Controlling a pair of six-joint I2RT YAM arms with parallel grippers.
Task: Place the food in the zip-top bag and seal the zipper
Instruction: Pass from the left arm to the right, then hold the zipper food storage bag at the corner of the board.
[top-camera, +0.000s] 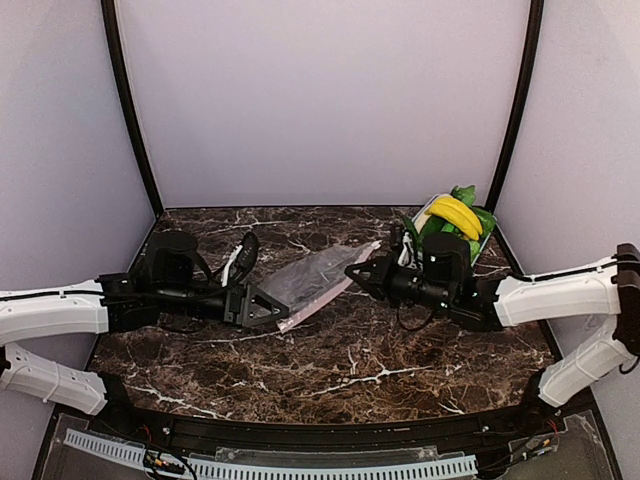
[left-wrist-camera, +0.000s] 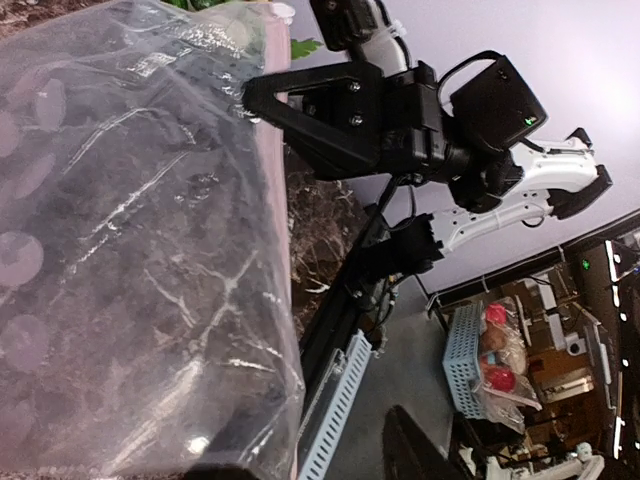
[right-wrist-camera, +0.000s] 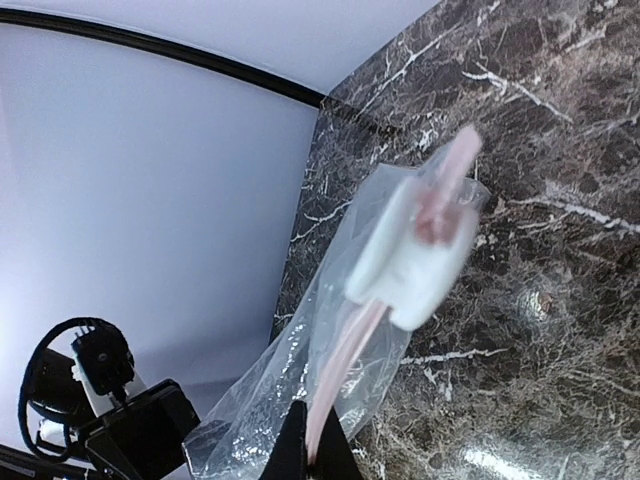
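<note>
The clear zip-top bag lies stretched between my two grippers at mid-table. My right gripper is shut on its pink zipper strip, just below the white slider, and holds that end off the marble. My left gripper is at the bag's near left corner. Its jaws stand apart, with one finger bare and the other under the spotted plastic. The food, a yellow banana bunch and green vegetables, is piled at the back right. No food shows inside the bag.
The food sits in a basket in the back right corner, right behind my right wrist. The marble table is ringed by black frame posts and pale walls. A perforated cable rail runs along the near edge.
</note>
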